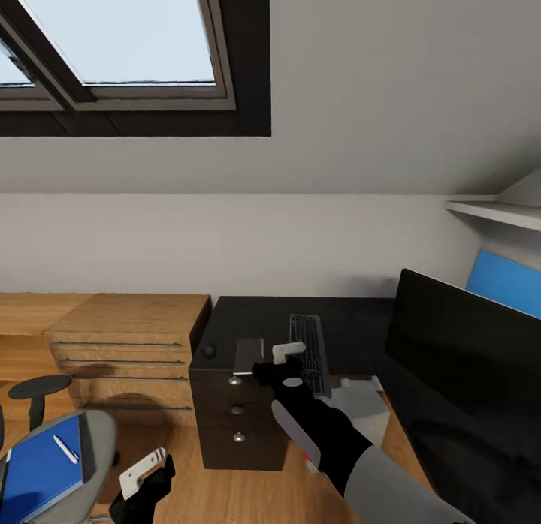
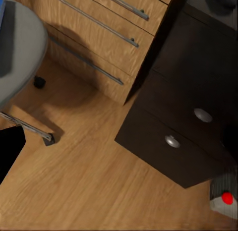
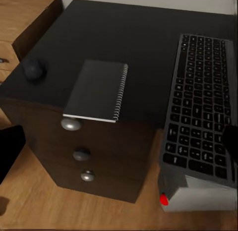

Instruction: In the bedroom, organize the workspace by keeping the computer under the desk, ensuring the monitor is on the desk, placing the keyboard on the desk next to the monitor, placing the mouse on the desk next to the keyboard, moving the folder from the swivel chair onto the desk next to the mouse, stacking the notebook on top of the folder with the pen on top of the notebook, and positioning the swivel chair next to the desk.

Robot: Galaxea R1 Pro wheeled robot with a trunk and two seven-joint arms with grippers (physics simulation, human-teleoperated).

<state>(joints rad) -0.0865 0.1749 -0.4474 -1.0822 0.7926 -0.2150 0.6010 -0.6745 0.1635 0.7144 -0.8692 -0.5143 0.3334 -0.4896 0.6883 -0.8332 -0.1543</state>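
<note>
Bedroom under a sloped white ceiling with a dark-framed skylight (image 1: pixel 120 51); warm wood plank floor (image 2: pixel 99 191) throughout. Glossy black desk (image 1: pixel 255 317) stands against the white wall, its black three-drawer unit with round silver knobs (image 3: pixel 82 154) facing the robot. Beside it on the left, a light-wood drawer chest with long metal pulls (image 1: pixel 128 344). On the desktop: small black rounded mouse (image 3: pixel 33 69) near the left edge; grey-covered spiral notebook (image 3: pixel 96 90) lying flat with one short end overhanging the front edge above the top knob; slim silver-framed keyboard with dark keys (image 3: pixel 201 104) to its right, its near end jutting past the desk edge over the small light-grey tower computer with a red light (image 3: pixel 198 196), which sits on the floor by the drawer unit. Large black flat monitor (image 1: pixel 458 374) fills the right side of the head view, a bright blue wall panel (image 1: pixel 507 280) behind it under a white shelf (image 1: pixel 496 209). Grey upholstered swivel chair (image 1: pixel 94 449) at lower left, apart from the desk; on its seat lies the flat bright-blue folder (image 1: pixel 41 468) with the thin white pen (image 1: pixel 65 449) on top. All drawers closed. Right gripper (image 1: pixel 267 356) hangs over the desk front just beside the notebook, fingers spread, nothing between them. Left gripper (image 1: pixel 143 471) low near the chair; cannot tell how far apart its fingers stand.
</note>
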